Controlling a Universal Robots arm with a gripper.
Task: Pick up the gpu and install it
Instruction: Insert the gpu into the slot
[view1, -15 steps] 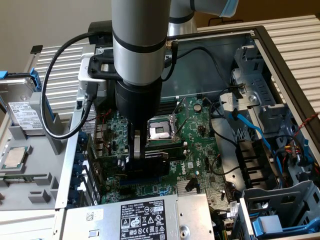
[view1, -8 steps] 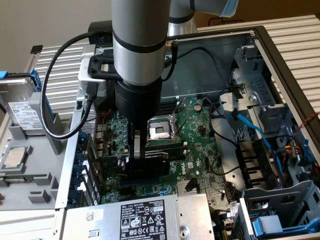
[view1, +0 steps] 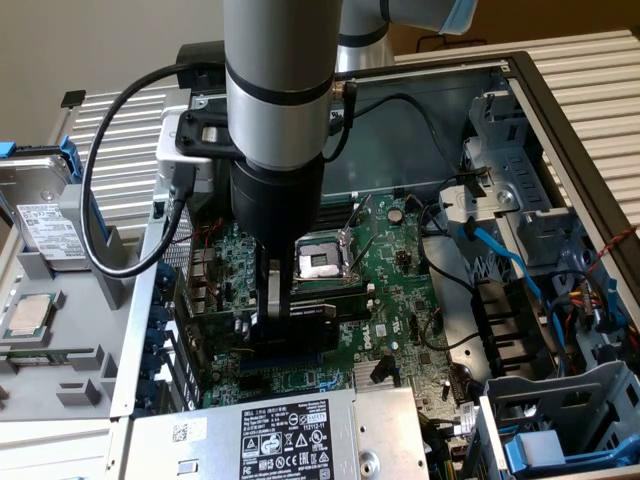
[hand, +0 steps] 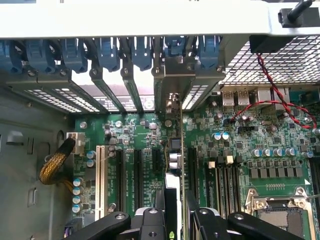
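The gpu (hand: 176, 150) stands edge-on between my fingers in the wrist view, a thin green board with its black shroud on one face. Its silver end bracket (hand: 173, 75) reaches up to the case's rear slot openings. My gripper (hand: 175, 210) is shut on the gpu, one finger pressed against each face. In the exterior view the gripper (view1: 285, 300) is low inside the open computer case, holding the black gpu (view1: 308, 313) just over the expansion slots of the green motherboard (view1: 400, 260). Whether the card's edge sits in the black slot (hand: 192, 170) is hidden.
A grey power supply (view1: 280, 435) lies at the case's near edge. The CPU socket (view1: 322, 260) sits beside the gripper. Blue cables (view1: 500, 250) and a drive cage (view1: 560, 420) are on the exterior view's right, a hard drive (view1: 40, 215) outside on its left. Red-black wires (hand: 280, 95) cross the motherboard.
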